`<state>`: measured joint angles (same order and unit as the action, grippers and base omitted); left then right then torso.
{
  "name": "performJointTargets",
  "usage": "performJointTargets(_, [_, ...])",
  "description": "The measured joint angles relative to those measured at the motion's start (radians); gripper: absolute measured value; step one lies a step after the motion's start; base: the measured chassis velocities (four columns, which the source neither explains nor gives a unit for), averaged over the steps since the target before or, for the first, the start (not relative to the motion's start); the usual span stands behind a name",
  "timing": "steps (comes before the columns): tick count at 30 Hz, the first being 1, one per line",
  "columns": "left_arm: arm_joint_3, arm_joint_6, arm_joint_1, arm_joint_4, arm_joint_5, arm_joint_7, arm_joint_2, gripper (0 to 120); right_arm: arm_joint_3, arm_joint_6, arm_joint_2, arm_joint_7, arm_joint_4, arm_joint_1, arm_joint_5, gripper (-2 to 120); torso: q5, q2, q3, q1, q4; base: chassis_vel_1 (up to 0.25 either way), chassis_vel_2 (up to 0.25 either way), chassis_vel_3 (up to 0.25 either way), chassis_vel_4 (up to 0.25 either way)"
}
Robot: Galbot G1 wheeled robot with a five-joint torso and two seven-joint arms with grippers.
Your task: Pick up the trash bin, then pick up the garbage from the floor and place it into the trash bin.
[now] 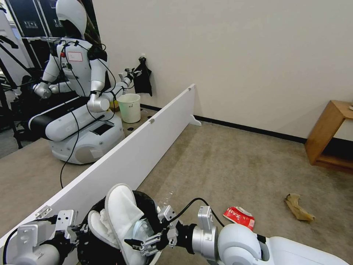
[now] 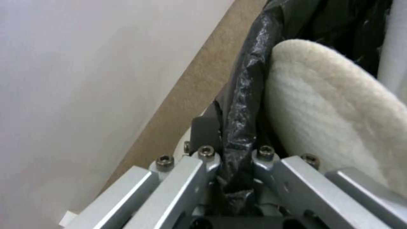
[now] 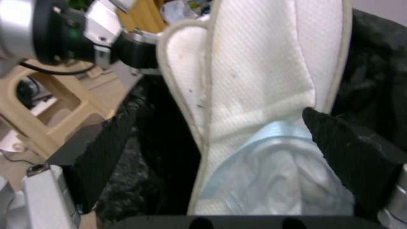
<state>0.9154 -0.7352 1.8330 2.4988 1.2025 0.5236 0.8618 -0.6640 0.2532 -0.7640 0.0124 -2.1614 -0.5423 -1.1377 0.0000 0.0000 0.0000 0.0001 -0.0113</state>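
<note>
At lower left, your left gripper [image 1: 79, 230] has its fingers pinched on the black-lined rim of the trash bin [image 1: 145, 200]. Two white slippers [image 1: 123, 217] stand inside. Your right gripper [image 1: 141, 246] hangs over it, fingers spread. Farther right, a red packet [image 1: 239, 217] and brown paper bag [image 1: 298, 208] lie on the floor [image 1: 228, 165].

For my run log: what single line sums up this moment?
left gripper: shut on trash bin rim | right gripper: open over bin | slippers inside

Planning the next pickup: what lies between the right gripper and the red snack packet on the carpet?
Nothing visible. The right gripper is open over the trash bin; bare floor separates the bin from the red snack packet.
</note>
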Motion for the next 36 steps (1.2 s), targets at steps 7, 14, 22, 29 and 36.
performJointTargets(7, [0.003,0.000,0.003,0.001,0.003,0.000,0.000,1,0.012,-0.009,0.013,0.017,-0.006,-0.002,-0.001,100,0.0001,0.000,0.000,0.000,0.0000,0.000,0.000,0.000,0.000])
performJointTargets(14, [0.002,0.000,0.002,0.001,0.002,0.000,0.004,1,0.041,-0.032,0.023,0.041,-0.006,-0.013,0.036,100,0.0001,0.000,0.000,0.000,0.0000,0.000,0.000,0.000,0.000])
performJointTargets(22, [0.000,0.000,0.006,0.001,-0.003,-0.001,0.016,1,0.238,-0.085,0.047,0.060,-0.002,-0.083,0.074,100,0.0001,0.000,0.000,0.000,0.0002,0.000,0.000,0.000,0.000])
performJointTargets(29, [0.012,0.000,-0.006,0.001,-0.015,-0.009,0.043,1,0.754,-0.117,0.146,0.040,-0.024,-0.387,0.128,100,0.0003,0.000,0.000,0.000,0.0006,0.000,0.000,0.000,0.000])
performJointTargets(36, [-0.005,0.000,-0.023,0.001,-0.075,-0.030,0.078,1,1.186,-0.103,0.115,0.000,-0.061,-0.754,0.249,100,0.0005,0.000,0.000,0.000,-0.0002,0.000,0.000,0.000,0.000])
